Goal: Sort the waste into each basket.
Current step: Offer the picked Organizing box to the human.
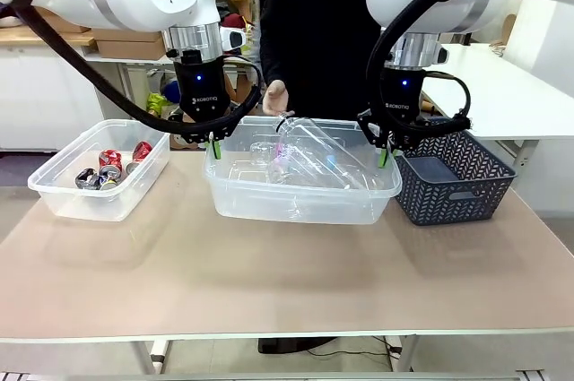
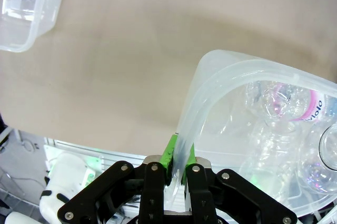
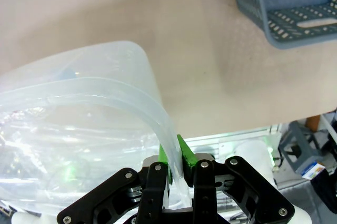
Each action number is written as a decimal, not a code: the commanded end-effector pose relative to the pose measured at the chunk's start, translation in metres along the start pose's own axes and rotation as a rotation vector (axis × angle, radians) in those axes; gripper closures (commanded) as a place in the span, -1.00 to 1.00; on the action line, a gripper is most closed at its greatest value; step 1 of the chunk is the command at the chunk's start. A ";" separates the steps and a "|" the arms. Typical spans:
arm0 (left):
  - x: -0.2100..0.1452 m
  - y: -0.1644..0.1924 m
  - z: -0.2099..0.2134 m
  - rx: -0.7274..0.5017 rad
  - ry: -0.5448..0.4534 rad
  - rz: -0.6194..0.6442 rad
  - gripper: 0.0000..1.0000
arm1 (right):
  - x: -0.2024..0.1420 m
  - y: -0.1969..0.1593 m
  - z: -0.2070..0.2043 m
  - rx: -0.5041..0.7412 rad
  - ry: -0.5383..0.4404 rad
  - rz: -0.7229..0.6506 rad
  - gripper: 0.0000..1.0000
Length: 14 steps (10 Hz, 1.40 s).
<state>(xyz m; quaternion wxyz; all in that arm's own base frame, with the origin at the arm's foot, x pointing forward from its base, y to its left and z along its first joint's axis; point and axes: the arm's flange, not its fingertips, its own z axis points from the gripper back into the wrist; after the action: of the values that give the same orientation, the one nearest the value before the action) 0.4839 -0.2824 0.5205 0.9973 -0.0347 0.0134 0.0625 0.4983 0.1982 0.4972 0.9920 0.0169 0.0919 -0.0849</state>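
Front view first: we judge the sorting close to done, since the red and silver cans [image 1: 109, 168] already lie in the smaller clear tub [image 1: 63, 193] on our left, and the clear plastic bottles [image 1: 309, 159] lie heaped in the larger clear tub [image 1: 296, 202] at the middle of the tan table [image 1: 287, 273]. No loose waste shows on the tabletop. Our left gripper [image 1: 213, 144] is clamped on the large tub's left rim, and our right gripper [image 1: 385, 153] is clamped on its right rim; both wrist views show the thin, glossy, rounded lip pinched between green pads. What we think remains is moving or setting down this tub. Beside it stands a dark lattice-walled basket [image 1: 457, 186], rigid and matte. A person's hand [image 1: 274, 97] hovers behind the tub.
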 end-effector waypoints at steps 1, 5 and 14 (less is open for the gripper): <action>-0.001 0.007 0.003 -0.003 -0.024 0.039 1.00 | 0.000 -0.005 -0.002 0.000 0.019 -0.007 0.89; 0.076 -0.002 0.029 -0.024 -0.074 0.039 0.89 | 0.074 0.038 0.054 -0.016 0.018 0.135 0.89; 0.151 0.002 0.007 -0.044 -0.015 0.004 0.89 | 0.147 0.044 0.038 -0.030 0.081 0.097 0.89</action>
<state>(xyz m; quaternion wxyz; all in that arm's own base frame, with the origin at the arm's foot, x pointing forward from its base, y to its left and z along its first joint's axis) 0.6340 -0.2632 0.5154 0.9966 -0.0530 0.0143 0.0622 0.6606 0.2130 0.5028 0.9895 0.0100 0.1392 -0.0367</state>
